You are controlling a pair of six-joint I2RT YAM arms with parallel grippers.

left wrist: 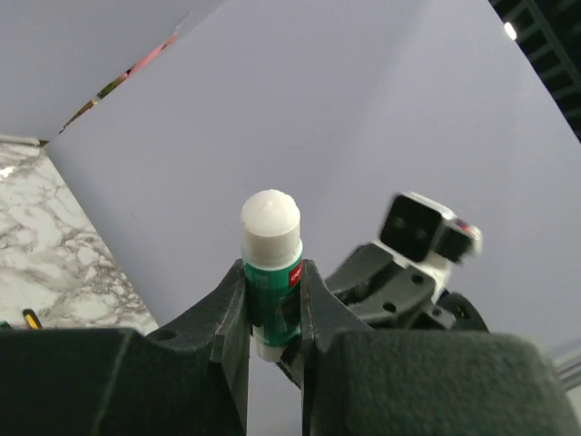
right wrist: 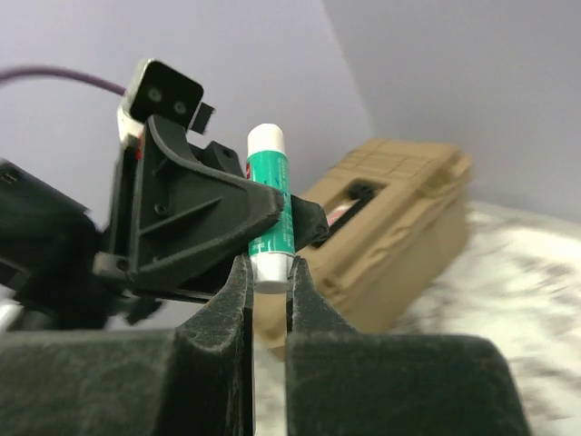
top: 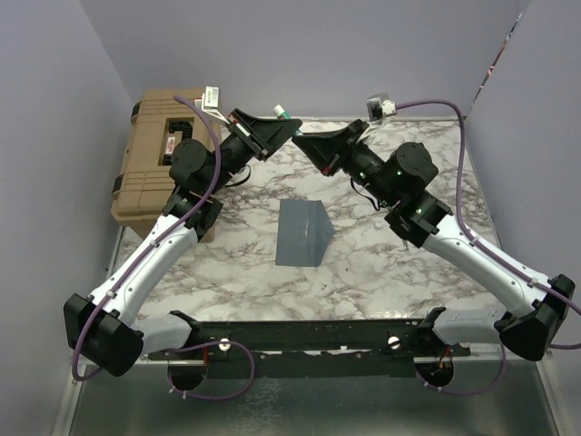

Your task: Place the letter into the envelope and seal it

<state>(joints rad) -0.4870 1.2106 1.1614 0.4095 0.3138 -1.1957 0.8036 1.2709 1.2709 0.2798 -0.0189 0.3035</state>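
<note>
Top external view is showing both arms reaching up and meeting high above the far edge of the table [top: 227, 272]. They are sharing 1 small glue stick [top: 281, 112] between them.

The left hand [left wrist: 272, 304] is pinching the green middle of the glue stick [left wrist: 270, 263] from 2 sides. The right hand [right wrist: 270, 277] is pressing its 2 fingers onto the white bottom end of the glue stick [right wrist: 270, 195]. I am guessing 1 hand is holding the stick steady so the other can pull or twist that end, getting the glue ready for sealing.

The glue stick is standing almost straight up, with its other white end pointing at the ceiling.

The envelope [top: 300, 234] is lying flat in the middle of the table, well apart from both hands. Its long side is running from the near edge toward the far edge. Its pointy flap is sticking out toward the right edge, so it is looking open and waiting for glue.

The letter is not showing anywhere. It may be inside the envelope, but I cannot tell.

A tan case [top: 154, 154] is sitting at the far left corner.
</note>
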